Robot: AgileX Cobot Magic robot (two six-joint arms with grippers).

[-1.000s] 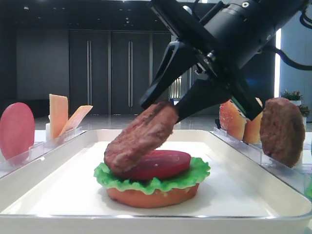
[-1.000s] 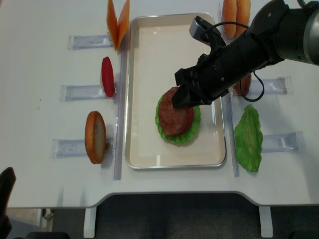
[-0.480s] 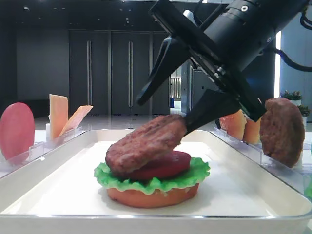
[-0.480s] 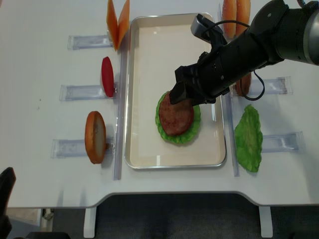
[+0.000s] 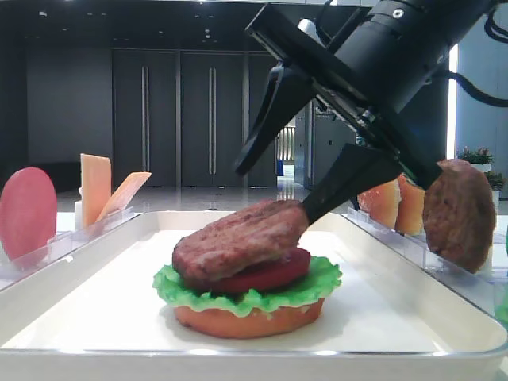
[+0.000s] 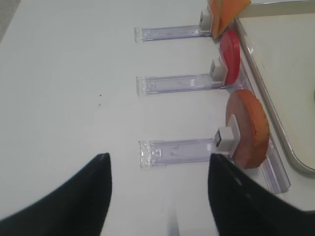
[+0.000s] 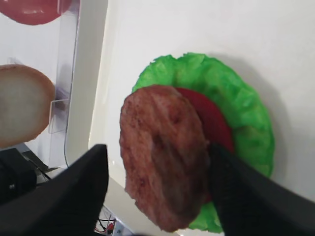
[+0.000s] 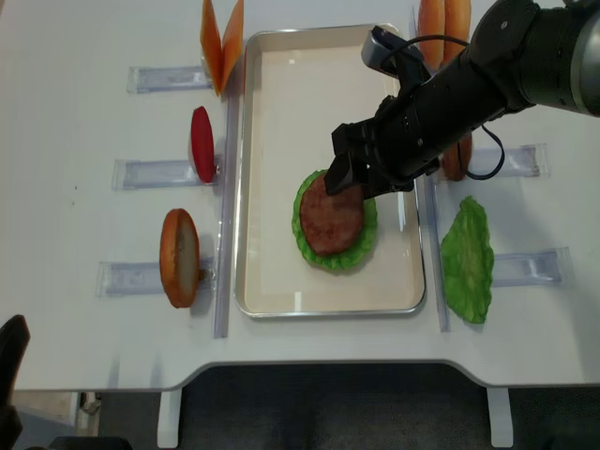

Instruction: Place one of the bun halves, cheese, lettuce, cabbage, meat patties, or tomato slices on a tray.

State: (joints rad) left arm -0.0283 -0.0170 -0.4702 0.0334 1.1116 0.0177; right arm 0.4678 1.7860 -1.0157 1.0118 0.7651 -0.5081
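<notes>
A dark brown meat patty [image 5: 238, 242] [image 7: 162, 152] [image 8: 330, 217] lies slightly tilted on a red tomato slice [image 5: 274, 271]. Below that are green lettuce [image 5: 246, 298] [image 7: 246, 108] and a bun half [image 5: 246, 319], all on the white tray [image 5: 95, 262] [image 8: 240, 187]. My right gripper [image 5: 274, 190] [image 7: 157, 147] [image 8: 349, 183] is open and straddles the patty's far end. One finger [image 5: 349, 178] touches the patty and the other stands clear. My left gripper [image 6: 157, 196] hangs open over bare table with nothing between its fingers.
Clear racks flank the tray. On the left they hold a bun half [image 8: 178, 258] [image 6: 248, 130], a tomato slice [image 8: 202, 143] [image 6: 229, 51] and cheese [image 8: 220, 42]. On the right are bun halves [image 8: 443, 23], a second patty [image 5: 459, 214] and a loose lettuce leaf [image 8: 467, 258].
My right gripper's jaws have spread wide and let go of the patty. The patty has dropped from a steep lean to lie flatter on the tomato slice.
</notes>
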